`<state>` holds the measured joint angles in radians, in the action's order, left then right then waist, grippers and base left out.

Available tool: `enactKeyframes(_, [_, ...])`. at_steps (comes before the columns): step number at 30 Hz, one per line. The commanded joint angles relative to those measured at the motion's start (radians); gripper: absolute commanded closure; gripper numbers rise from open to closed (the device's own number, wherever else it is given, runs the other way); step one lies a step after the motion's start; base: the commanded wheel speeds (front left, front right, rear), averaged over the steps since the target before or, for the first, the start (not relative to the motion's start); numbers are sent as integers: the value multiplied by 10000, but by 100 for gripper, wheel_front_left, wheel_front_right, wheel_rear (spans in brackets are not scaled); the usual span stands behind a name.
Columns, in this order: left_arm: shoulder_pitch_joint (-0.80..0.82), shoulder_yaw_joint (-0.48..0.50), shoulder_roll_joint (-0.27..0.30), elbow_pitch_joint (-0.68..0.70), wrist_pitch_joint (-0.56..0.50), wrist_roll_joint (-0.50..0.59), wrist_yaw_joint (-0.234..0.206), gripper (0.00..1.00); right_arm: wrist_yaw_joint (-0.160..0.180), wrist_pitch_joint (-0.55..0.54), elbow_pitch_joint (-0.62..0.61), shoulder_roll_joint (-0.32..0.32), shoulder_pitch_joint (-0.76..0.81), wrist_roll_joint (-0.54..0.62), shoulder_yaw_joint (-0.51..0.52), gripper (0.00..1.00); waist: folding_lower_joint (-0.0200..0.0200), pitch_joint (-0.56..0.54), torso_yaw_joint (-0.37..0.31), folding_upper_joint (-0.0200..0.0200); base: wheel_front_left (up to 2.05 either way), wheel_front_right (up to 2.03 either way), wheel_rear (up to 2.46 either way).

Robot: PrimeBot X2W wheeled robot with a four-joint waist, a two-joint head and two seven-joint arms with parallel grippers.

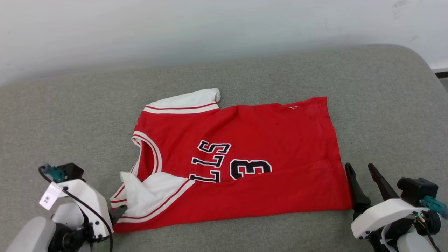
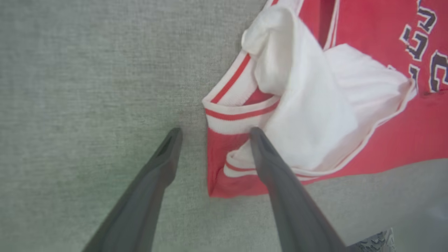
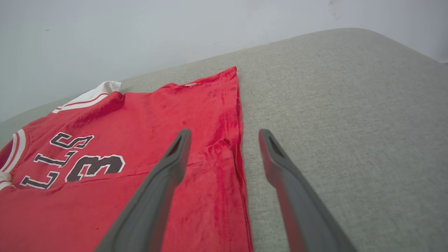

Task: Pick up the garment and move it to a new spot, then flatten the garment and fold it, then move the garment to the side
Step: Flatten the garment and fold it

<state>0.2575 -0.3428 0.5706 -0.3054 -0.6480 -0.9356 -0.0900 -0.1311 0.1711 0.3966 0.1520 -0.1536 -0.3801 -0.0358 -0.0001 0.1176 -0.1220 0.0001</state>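
Note:
The garment (image 1: 252, 140), a red jersey with black lettering and a number, lies spread on a grey cushion, collar to the left. Its near long edge is folded over, covering part of the print. One white sleeve (image 1: 189, 101) sticks out at the far side. The other white sleeve (image 2: 308, 105) is bunched at the near left corner. My left gripper (image 2: 215, 131) is open, one finger on the bare cushion and the other over that sleeve's striped trim. My right gripper (image 1: 360, 169) is open just beside the hem's near right corner, straddling the hem (image 3: 238, 133) in the right wrist view.
The grey cushion (image 1: 70, 122) stretches wide on all sides of the garment, with bare fabric to the left, right and far side. A pale wall (image 1: 210, 28) runs behind it. The cushion's rounded corner (image 1: 420, 59) drops off at the far right.

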Motion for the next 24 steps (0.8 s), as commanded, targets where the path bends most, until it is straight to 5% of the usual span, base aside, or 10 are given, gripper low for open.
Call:
enactKeyframes(1, [-240, 13, 18, 209, -125, -87, -144, 0, 8, -17, -56, -80, 29, -35, 21, 0, 1, 111, -71, -1, 0, 0, 0])
enactKeyframes(7, [-798, -384, -287, 558, -376, -105, -364, 0, 8, -154, -49, -146, -170, -171, 33, 0, 1, 389, -223, -1, 0, 0, 0])
enactKeyframes(10, [-892, -688, -627, 397, -582, -246, -196, 100, 8, -249, -24, -78, -223, -283, 42, 0, 1, 478, -292, -1, 0, 0, 0])
enactKeyframes(18, [-752, -665, -734, 83, -135, -183, 83, 100, 8, -772, -169, 292, -276, -875, 166, 0, 1, 519, -326, -1, 0, 0, 0])
enactKeyframes(24, [-633, -238, -325, 653, 604, 102, 4, 100, 8, -2299, -441, 848, -355, -1380, 121, 0, 1, 343, -204, -1, 0, 0, 0])
